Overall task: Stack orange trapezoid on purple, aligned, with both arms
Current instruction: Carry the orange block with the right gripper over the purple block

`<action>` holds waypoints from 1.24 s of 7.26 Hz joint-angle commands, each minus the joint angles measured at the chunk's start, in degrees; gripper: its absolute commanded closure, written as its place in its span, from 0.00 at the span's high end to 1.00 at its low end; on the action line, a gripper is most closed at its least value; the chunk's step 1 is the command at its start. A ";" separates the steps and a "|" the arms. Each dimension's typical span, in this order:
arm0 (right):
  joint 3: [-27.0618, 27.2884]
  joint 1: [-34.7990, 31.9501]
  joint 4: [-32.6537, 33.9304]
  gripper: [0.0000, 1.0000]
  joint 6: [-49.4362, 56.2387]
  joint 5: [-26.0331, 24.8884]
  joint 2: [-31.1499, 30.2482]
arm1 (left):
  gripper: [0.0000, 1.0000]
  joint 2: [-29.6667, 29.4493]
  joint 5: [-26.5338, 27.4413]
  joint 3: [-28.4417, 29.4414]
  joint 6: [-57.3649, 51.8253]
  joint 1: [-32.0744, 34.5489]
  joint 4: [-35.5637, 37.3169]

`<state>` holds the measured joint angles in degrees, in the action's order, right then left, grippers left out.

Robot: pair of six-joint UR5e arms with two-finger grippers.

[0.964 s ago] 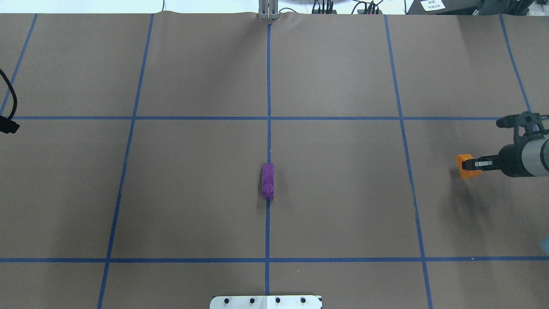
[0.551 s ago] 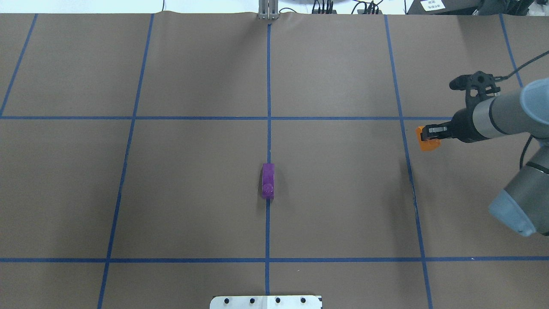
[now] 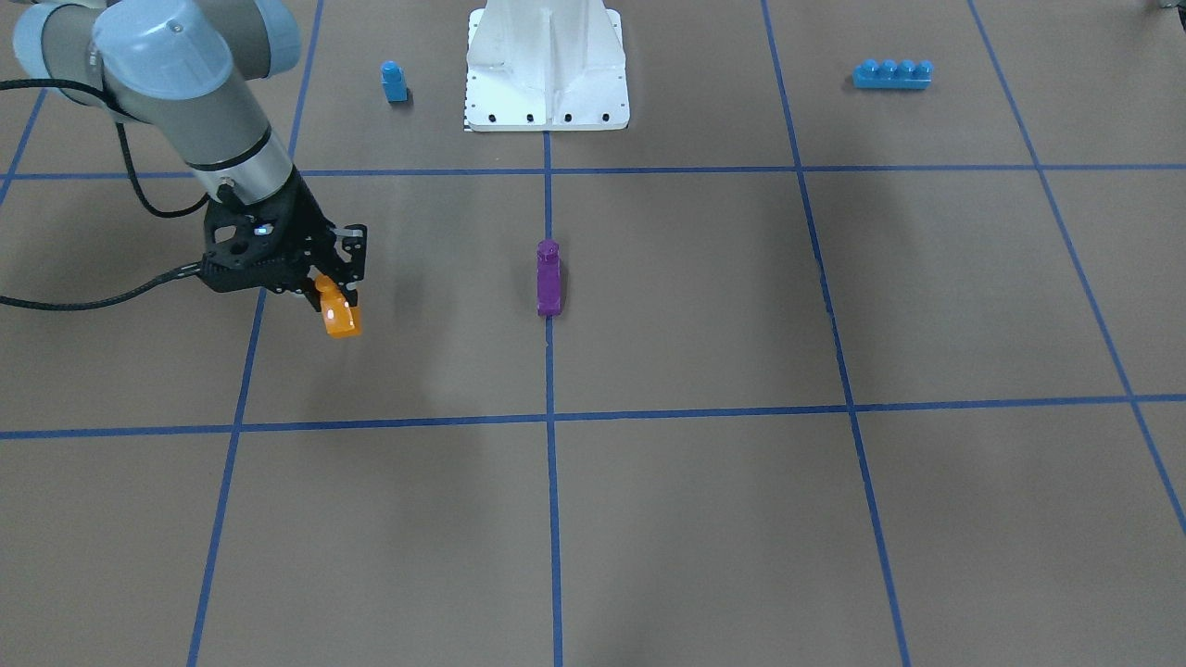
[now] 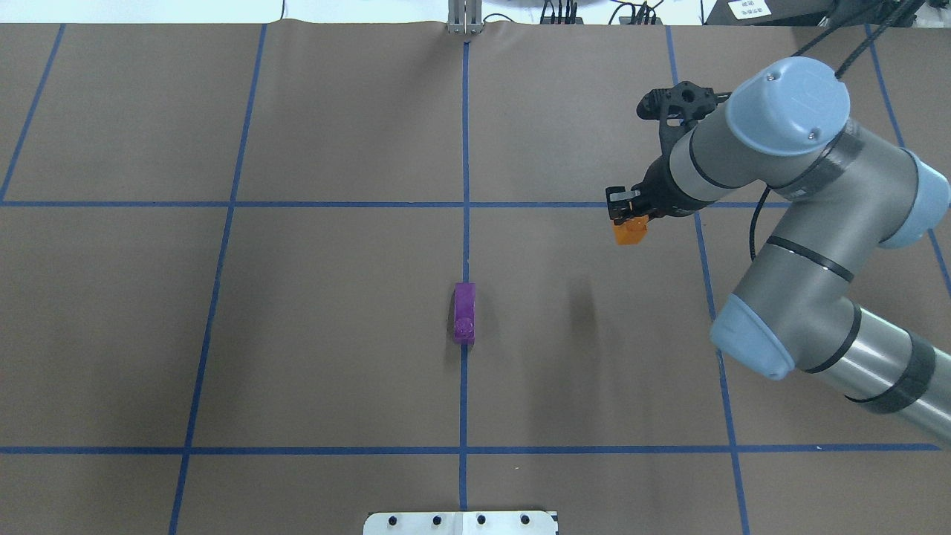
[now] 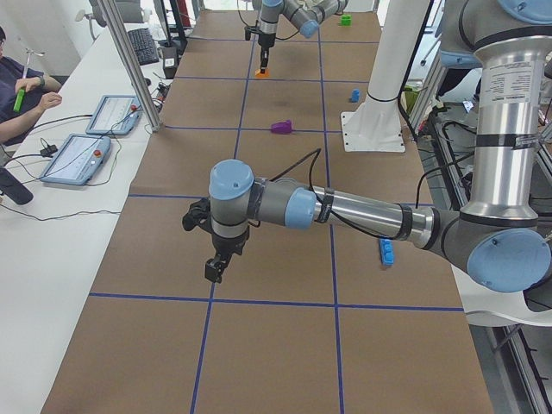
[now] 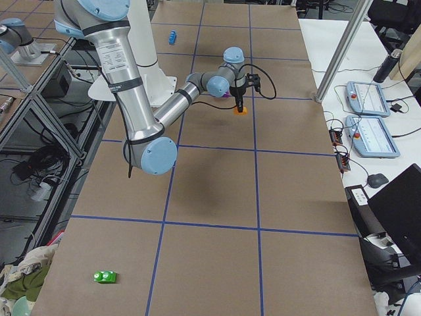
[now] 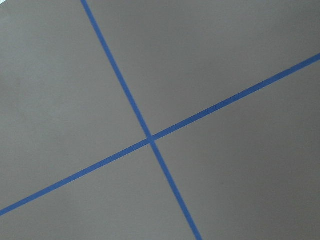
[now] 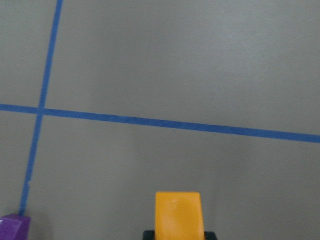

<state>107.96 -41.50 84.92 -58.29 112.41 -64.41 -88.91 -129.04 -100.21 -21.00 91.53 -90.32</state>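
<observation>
Aloft, downturned right claw (image 3: 326, 289) pinches orange trapezoid (image 3: 341, 317).

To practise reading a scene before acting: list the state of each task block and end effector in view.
orange trapezoid: held, lifted off the table.
purple block: lying on the table, untouched.
right end effector: shut on the orange trapezoid.
left end effector: open or shut, cannot tell.

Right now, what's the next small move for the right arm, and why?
Probably carry the orange trapezoid across to above the purple block: the right hand holds it off the table, far from that block on the centre tape line.
</observation>
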 commanded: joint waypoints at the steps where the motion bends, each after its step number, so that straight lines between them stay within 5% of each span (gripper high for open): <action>1: -2.04 7.18 1.91 0.00 -8.89 -5.76 6.99 | 1.00 0.41 -5.05 2.21 -3.09 2.33 -0.03; 4: -8.60 15.46 10.18 0.00 -19.72 -12.19 19.03 | 1.00 1.89 -5.35 1.78 -3.17 2.34 -0.39; 9: -12.77 18.29 10.27 0.00 -19.31 -15.99 20.29 | 1.00 2.96 -5.35 1.60 -3.09 2.34 -0.65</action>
<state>95.42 -23.66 95.15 -77.96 96.89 -44.02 -86.00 -134.38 -98.60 -24.15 93.87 -90.96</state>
